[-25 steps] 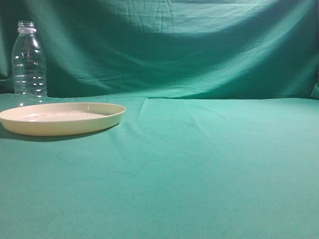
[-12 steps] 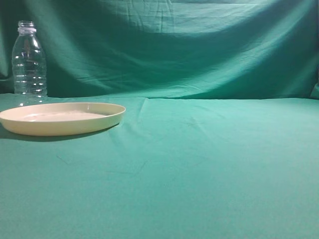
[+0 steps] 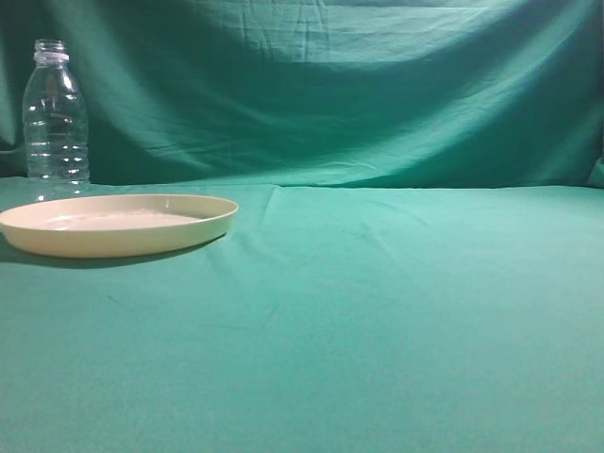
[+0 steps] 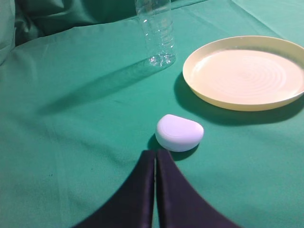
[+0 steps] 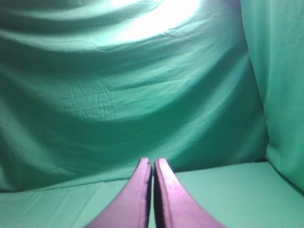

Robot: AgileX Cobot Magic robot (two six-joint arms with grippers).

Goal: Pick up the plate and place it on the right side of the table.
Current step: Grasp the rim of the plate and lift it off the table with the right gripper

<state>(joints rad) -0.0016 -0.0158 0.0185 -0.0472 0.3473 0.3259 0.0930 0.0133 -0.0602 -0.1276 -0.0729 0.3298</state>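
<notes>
Plate (image 3: 118, 225): cream-yellow, round and shallow, lying flat on the left part of the tabletop (image 3: 377, 321) in the exterior view; nothing rests in it and no claw touches it. In the left wrist view it shows at the upper right, with faint rings on its floor.

Bottle (image 3: 56, 118): clear ribbed plastic, upright, just behind the plate at the far left of the exterior view; whether it touches the rim cannot be told there, but the left wrist view shows a strip of cloth between them.

White case (image 4: 179, 132): small, rounded, smooth, lying on the cloth near the plate's rim and apart from it; seen only in the left wrist view.

Left claw (image 4: 155, 154): its 2 dark fingers are pressed together with only a thin seam between them, holding nothing. Their tips end just short of the white case; contact cannot be told.

Right claw (image 5: 152, 164): its 2 fingers are likewise closed flat against each other, empty, pointing at the backdrop (image 5: 123, 85) above the tabletop edge.

Exterior view: neither arm appears in it.

Change from 1.0 s ago and 0.5 s ago: none visible; plate, bottle and the cloth's creases sit in the same places in all 3 exterior pictures.

Right side of the tabletop: plain teal-green cloth with faint creases.
</notes>
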